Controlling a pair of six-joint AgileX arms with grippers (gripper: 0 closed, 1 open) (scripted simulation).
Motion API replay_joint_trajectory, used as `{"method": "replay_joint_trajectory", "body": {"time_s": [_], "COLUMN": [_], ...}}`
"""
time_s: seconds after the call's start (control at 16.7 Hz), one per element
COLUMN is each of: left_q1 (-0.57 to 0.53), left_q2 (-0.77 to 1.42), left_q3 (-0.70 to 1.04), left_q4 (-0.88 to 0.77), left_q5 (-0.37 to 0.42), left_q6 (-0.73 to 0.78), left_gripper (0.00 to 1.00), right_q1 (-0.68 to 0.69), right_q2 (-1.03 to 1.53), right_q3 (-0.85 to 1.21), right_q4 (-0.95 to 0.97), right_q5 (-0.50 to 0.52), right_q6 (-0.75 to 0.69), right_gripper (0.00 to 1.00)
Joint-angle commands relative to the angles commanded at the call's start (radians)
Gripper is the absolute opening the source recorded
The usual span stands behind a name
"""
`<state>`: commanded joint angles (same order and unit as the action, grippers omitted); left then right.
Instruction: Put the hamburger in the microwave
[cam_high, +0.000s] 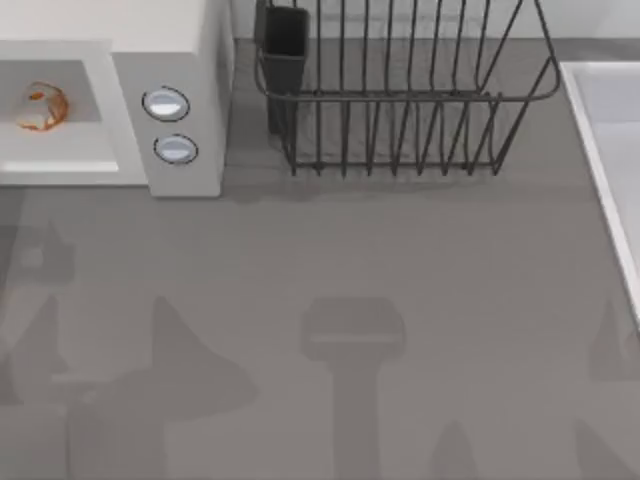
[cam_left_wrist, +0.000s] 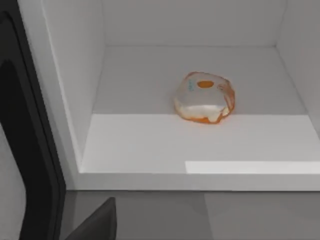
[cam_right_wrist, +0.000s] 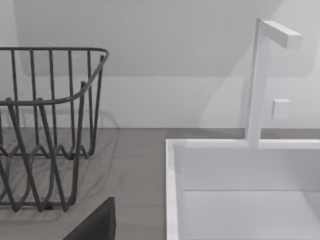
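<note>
I am seeing the hamburger (cam_high: 43, 106) sitting inside the open cavity of the microwave (cam_high: 185, 60), at the far left of the table. It is a small rounded whitish lump with orange-brown patches, resting flat on the white cavity floor (cam_left_wrist: 150, 145), clear of the walls. The microwave is showing a pale boxy body with two round silvery-blue knobs (cam_high: 166, 104) on its side panel.

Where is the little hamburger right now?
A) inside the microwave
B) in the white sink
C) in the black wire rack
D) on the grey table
A: the hamburger sits on the white floor inside the open microwave, left of its two round knobs in the top view.
</note>
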<state>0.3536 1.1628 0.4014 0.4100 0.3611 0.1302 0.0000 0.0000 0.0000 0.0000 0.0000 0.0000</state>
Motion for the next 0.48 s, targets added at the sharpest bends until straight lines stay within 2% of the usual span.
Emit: {"method": "replay_joint_trajectory", "body": {"time_s": [0.24, 0.48], "left_q1": [-0.003, -0.004], "left_q2": [-0.117, -0.158], "left_q3": [0.097, 0.131], "left_q4": [-0.216, -0.271], "left_q5": [-0.002, -0.003], "left_q6": [-0.001, -0.002], "left_gripper": [1.00, 1.00], "right_q1": [0.000, 0.000], "right_q2": [0.000, 0.000], "right_q3": [0.000, 0.000], "right_q4": [0.000, 0.000], "right_q5": [0.000, 0.000], "right_q6": [0.000, 0.000], "right_gripper": [1.00, 1.00]}}
